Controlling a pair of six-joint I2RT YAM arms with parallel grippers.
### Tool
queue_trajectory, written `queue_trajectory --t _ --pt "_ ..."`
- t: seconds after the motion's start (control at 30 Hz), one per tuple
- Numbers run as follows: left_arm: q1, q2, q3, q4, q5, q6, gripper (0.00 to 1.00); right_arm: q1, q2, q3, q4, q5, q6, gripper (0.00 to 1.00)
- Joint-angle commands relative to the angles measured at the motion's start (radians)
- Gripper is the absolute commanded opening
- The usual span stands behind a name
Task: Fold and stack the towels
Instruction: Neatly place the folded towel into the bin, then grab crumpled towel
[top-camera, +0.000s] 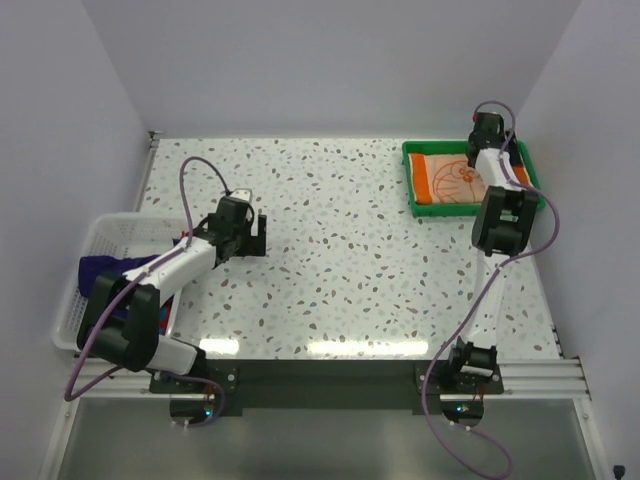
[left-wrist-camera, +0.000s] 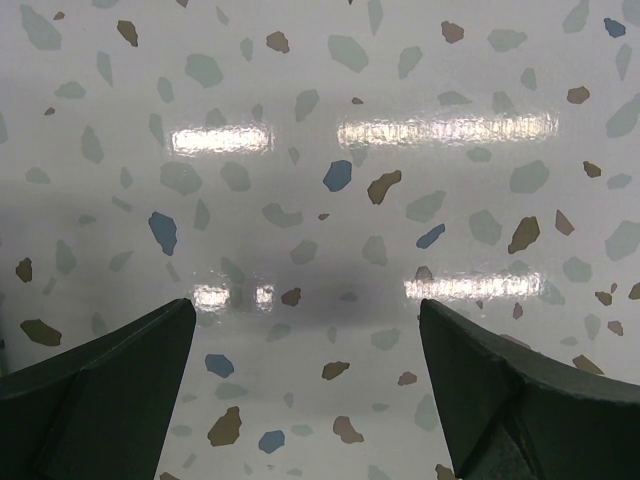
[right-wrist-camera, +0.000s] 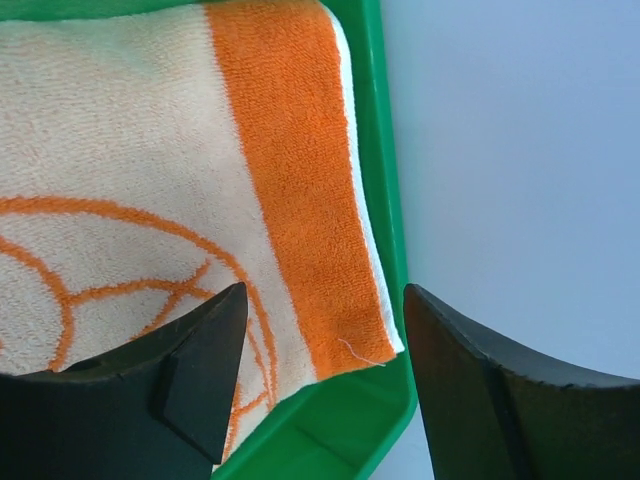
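Note:
An orange-and-white towel (top-camera: 450, 180) with a cartoon face outline lies folded flat in the green tray (top-camera: 409, 185). My right gripper (top-camera: 492, 158) hangs open and empty above the tray's right end. In the right wrist view the right gripper (right-wrist-camera: 325, 300) spans the towel's orange border (right-wrist-camera: 290, 170) and the tray rim (right-wrist-camera: 375, 120). A dark purple towel (top-camera: 105, 268) lies bunched in the white mesh basket (top-camera: 100, 232). My left gripper (top-camera: 243, 228) is open and empty over bare table, right of the basket. In the left wrist view the left gripper (left-wrist-camera: 307, 310) has only speckled tabletop between its fingers.
The basket stands at the table's left edge, and my left arm reaches over it. A bit of patterned cloth (top-camera: 166, 312) shows at the basket's near right side. The tray sits at the far right corner, close to the wall. Speckled tabletop (top-camera: 340, 250) lies between them.

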Motion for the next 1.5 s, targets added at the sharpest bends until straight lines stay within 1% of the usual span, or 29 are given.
queue_trajectory --t 0.0,0.13,0.27,0.33,0.37,0.4,0.43,0.47,0.5,0.53,0.57,0.63,0.67,0.73,0.77,0.8,0.87,0.9,0.97,1.0,1.07,1.13,1.17,1.2,1.27,1.37,1.47 --pt "0.003 -0.008 0.002 0.048 0.01 0.007 1.0 -0.008 -0.082 -0.007 0.025 0.071 0.101 0.68" --pt "0.003 -0.025 0.004 0.05 0.014 0.004 1.0 0.003 -0.182 -0.076 -0.013 -0.018 0.204 0.68" --pt "0.003 -0.059 0.009 0.053 0.03 -0.006 1.0 0.046 -0.317 -0.12 -0.125 -0.118 0.347 0.69" --pt "0.003 -0.07 0.018 0.045 0.044 -0.024 1.0 0.074 -0.381 -0.177 -0.153 -0.185 0.413 0.72" --pt "0.003 -0.079 0.044 0.033 0.044 -0.033 1.0 0.11 -0.409 -0.198 -0.182 -0.211 0.434 0.74" --pt "0.003 -0.083 0.064 0.018 0.03 -0.042 1.0 0.13 -0.476 -0.223 -0.194 -0.233 0.457 0.78" --pt "0.003 -0.088 0.085 -0.002 0.015 -0.052 1.0 0.152 -0.503 -0.27 -0.206 -0.286 0.483 0.8" --pt "0.003 -0.09 0.142 -0.053 -0.01 -0.068 1.0 0.166 -0.536 -0.295 -0.229 -0.314 0.523 0.83" --pt "0.008 -0.078 0.186 -0.102 -0.066 -0.079 1.0 0.225 -0.562 -0.32 -0.239 -0.343 0.555 0.86" --pt "0.014 -0.067 0.237 -0.16 -0.093 -0.102 1.0 0.247 -0.613 -0.368 -0.251 -0.377 0.583 0.93" --pt "0.019 -0.05 0.327 -0.256 -0.114 -0.113 1.0 0.288 -0.638 -0.396 -0.26 -0.485 0.609 0.95" --pt "0.051 -0.048 0.393 -0.355 -0.176 -0.148 1.0 0.331 -0.712 -0.483 -0.263 -0.55 0.657 0.99" --pt "0.066 -0.062 0.43 -0.373 -0.194 -0.157 1.0 0.378 -0.736 -0.516 -0.25 -0.625 0.665 0.99" --pt "0.127 -0.08 0.447 -0.41 -0.223 -0.177 1.0 0.428 -0.797 -0.595 -0.237 -0.679 0.68 0.99" --pt "0.157 -0.099 0.446 -0.418 -0.225 -0.179 1.0 0.481 -0.816 -0.617 -0.237 -0.704 0.685 0.99" --pt "0.224 -0.103 0.444 -0.43 -0.214 -0.187 1.0 0.506 -0.831 -0.637 -0.237 -0.704 0.685 0.99" --pt "0.299 -0.123 0.42 -0.464 -0.214 -0.211 1.0 0.582 -0.875 -0.698 -0.237 -0.735 0.685 0.99" --pt "0.377 -0.134 0.4 -0.466 -0.246 -0.217 1.0 0.606 -0.889 -0.721 -0.23 -0.747 0.689 0.99" --pt "0.46 -0.157 0.343 -0.466 -0.265 -0.223 1.0 0.667 -0.934 -0.803 -0.195 -0.779 0.7 0.99" --pt "0.533 -0.162 0.332 -0.47 -0.28 -0.223 1.0 0.684 -0.945 -0.826 -0.184 -0.796 0.706 0.99" --pt "0.626 -0.168 0.309 -0.502 -0.32 -0.256 1.0 0.724 -0.963 -0.89 -0.164 -0.817 0.711 0.99" --pt "0.667 -0.179 0.286 -0.524 -0.335 -0.295 1.0 0.741 -0.968 -0.924 -0.165 -0.822 0.705 0.99" --pt "0.687 -0.195 0.273 -0.524 -0.384 -0.311 1.0 0.752 -0.977 -0.935 -0.164 -0.825 0.7 0.98" --pt "0.703 -0.202 0.257 -0.521 -0.403 -0.326 1.0 0.756 -0.983 -0.944 -0.161 -0.827 0.697 0.99" --pt "0.756 -0.212 0.214 -0.516 -0.412 -0.354 1.0 0.767 -0.994 -0.966 -0.15 -0.833 0.697 0.99" --pt "0.818 -0.211 0.155 -0.464 -0.391 -0.342 1.0 0.781 -1.004 -0.978 -0.144 -0.837 0.695 0.99" --pt "0.855 -0.174 0.121 -0.432 -0.339 -0.332 0.97 0.788 -1.006 -0.979 -0.151 -0.816 0.685 0.99"
